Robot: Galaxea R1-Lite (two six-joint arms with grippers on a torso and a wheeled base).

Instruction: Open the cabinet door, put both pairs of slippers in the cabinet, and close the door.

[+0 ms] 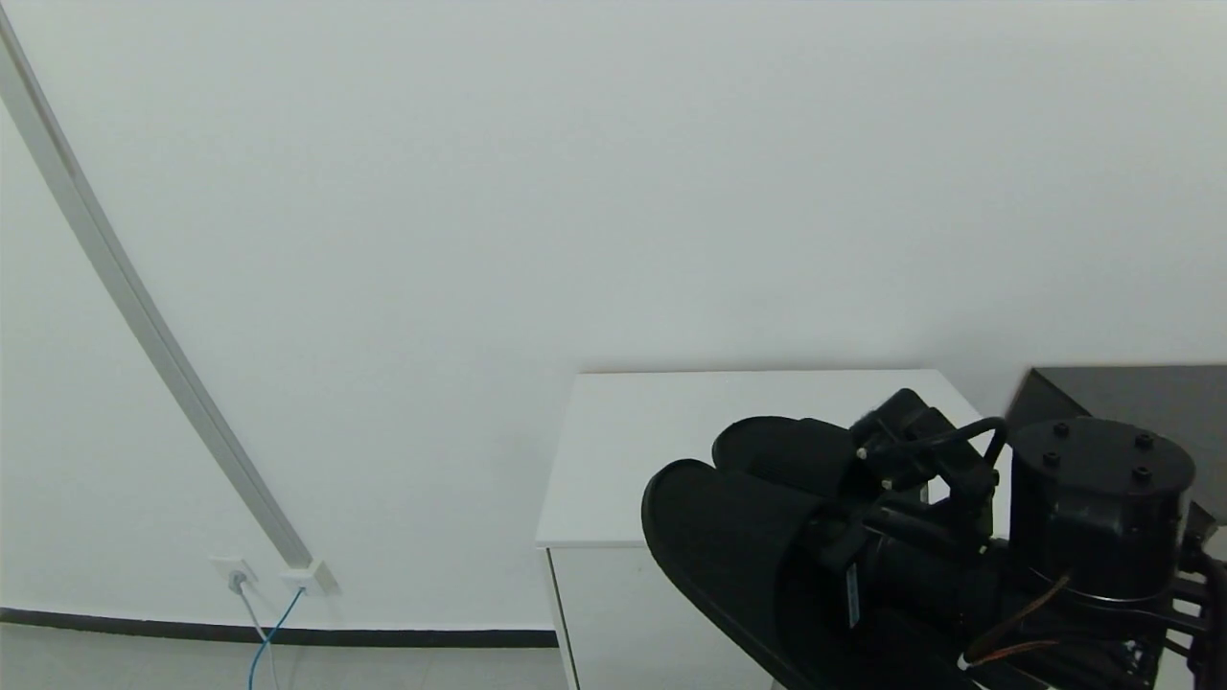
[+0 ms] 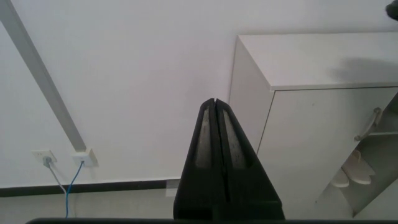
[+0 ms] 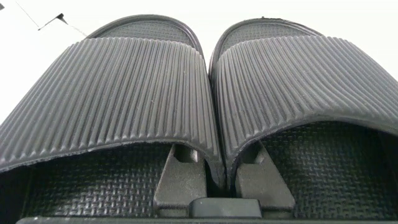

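A pair of black slippers (image 1: 738,537) with ribbed straps (image 3: 124,93) hangs raised in front of the white cabinet (image 1: 729,450), with my right gripper (image 1: 863,508) shut on them. Its fingers (image 3: 180,180) sit under the straps and pinch the two inner edges together. My left gripper (image 2: 215,106) is shut with nothing in it, off to the left of the cabinet (image 2: 311,143) at about door height. A door handle (image 2: 372,123) shows at the cabinet's front. Past it the inside is exposed, with a pair of light slippers (image 2: 356,173) lying on a lower shelf.
A white wall rises behind the cabinet, with a slanted cable duct (image 1: 144,316) leading down to sockets (image 1: 240,577) and cables near the floor. A dark surface (image 1: 1131,393) stands to the right of the cabinet.
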